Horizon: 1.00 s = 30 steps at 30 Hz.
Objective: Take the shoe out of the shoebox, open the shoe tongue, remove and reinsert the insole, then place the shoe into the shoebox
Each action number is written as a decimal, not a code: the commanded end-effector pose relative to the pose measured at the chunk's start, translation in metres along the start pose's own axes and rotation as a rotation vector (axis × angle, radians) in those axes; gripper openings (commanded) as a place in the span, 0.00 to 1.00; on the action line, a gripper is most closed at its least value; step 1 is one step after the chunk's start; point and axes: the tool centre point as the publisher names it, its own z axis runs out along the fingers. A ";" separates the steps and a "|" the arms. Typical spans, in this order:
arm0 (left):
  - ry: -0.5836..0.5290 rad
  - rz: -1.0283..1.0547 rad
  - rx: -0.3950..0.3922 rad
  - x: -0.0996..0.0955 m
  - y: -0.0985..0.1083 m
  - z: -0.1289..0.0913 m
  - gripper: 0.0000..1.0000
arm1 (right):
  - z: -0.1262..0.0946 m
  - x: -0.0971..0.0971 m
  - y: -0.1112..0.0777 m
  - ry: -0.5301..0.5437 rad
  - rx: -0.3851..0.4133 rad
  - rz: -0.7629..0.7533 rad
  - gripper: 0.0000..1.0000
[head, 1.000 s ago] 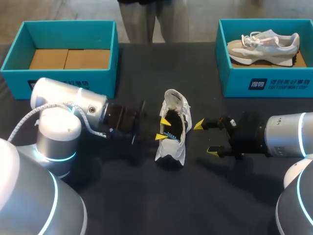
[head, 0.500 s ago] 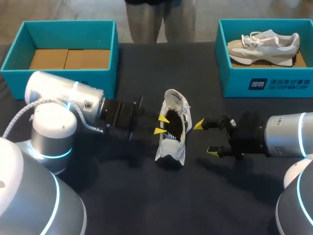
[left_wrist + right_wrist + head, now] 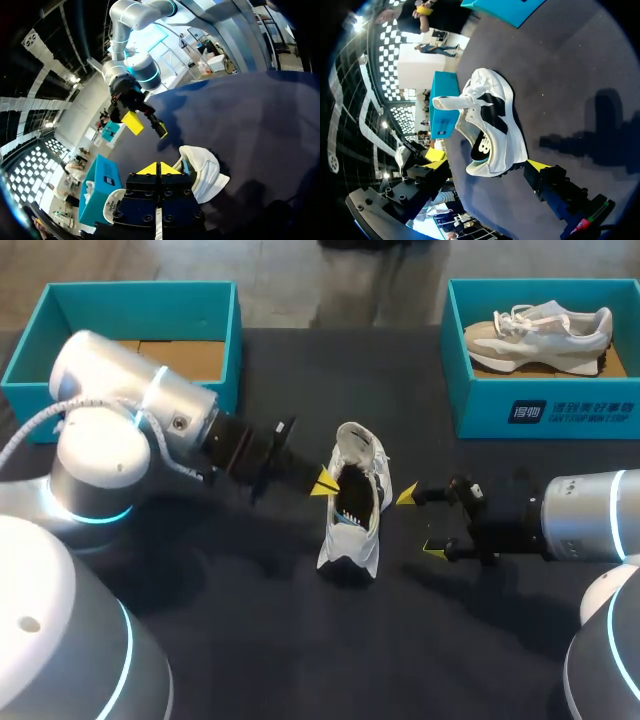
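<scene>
Head view: the left fingers (image 3: 325, 483), apart a second ago inside the shoe's (image 3: 355, 502) mouth, have closed together at its near rim while the arm rose; probably a pinch to open it up; the shoe stands on the desk (image 3: 300, 640), the right fingers (image 3: 407, 495) spread just beside it. Left wrist view: the tips meet, with nothing visible between them. Right wrist view: the shoe's outer side shows clearly.
</scene>
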 end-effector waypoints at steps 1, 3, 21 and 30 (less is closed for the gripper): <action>0.128 0.017 0.007 -0.007 0.005 -0.001 0.00 | 0.000 0.001 -0.001 -0.004 -0.003 0.001 1.00; 0.149 0.025 0.009 -0.007 0.005 -0.001 0.00 | 0.000 0.001 -0.001 -0.004 -0.003 0.001 1.00; 0.489 0.177 0.048 -0.011 0.007 0.006 0.00 | -0.047 -0.006 0.003 -0.140 -0.054 -0.047 1.00; 0.624 0.259 0.076 -0.008 0.005 0.013 0.00 | -0.068 -0.001 0.004 -0.182 -0.072 -0.093 1.00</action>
